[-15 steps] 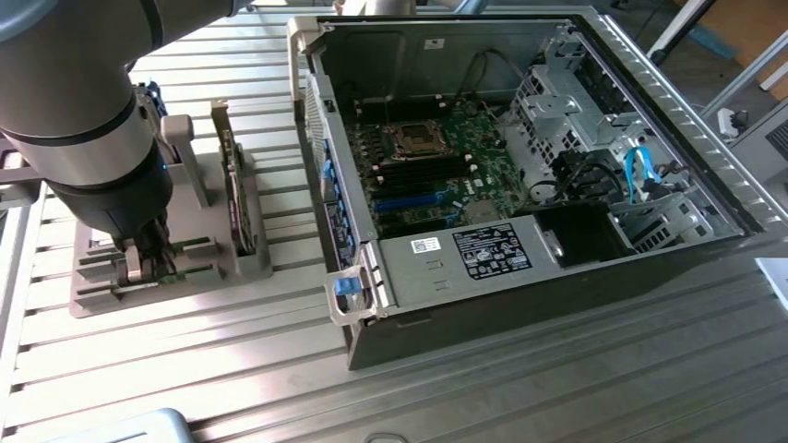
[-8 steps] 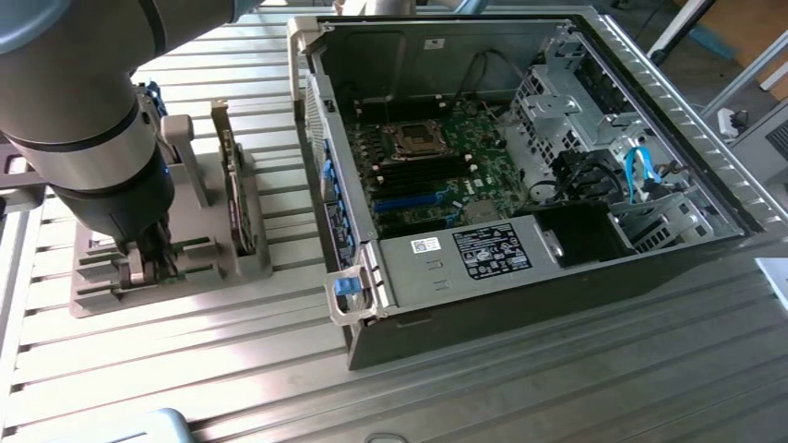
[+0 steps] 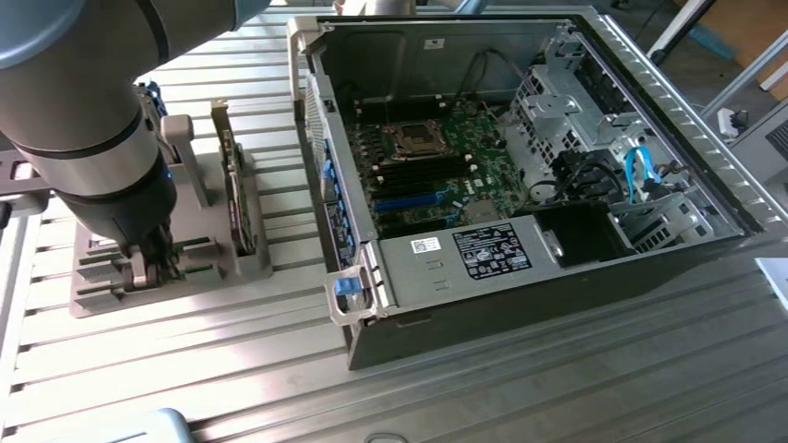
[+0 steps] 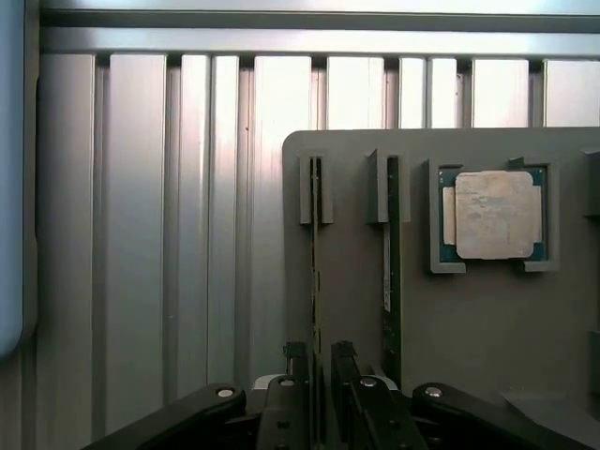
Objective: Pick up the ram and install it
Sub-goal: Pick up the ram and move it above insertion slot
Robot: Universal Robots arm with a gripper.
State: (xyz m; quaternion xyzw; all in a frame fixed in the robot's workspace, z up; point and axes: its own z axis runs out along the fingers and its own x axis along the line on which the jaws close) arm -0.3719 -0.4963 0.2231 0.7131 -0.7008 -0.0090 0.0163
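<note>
Now we have the gripper (image 4: 320, 354) astride the ram (image 4: 316, 253), jaws partly apart; it sits in its holder (image 4: 469, 328), neither lifted nor installed.

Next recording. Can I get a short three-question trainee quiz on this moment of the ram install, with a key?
1. True or false: the ram is already seated in the motherboard.
2. What stands between the fingers of the open end effector? A) the ram B) a screwdriver C) a fan
3. Fill in: the square silver processor chip lies in a pocket of the gray ____.

Key: 1 false, it stands edge-up in its slot in the holder; 2 A; 3 holder.
</note>
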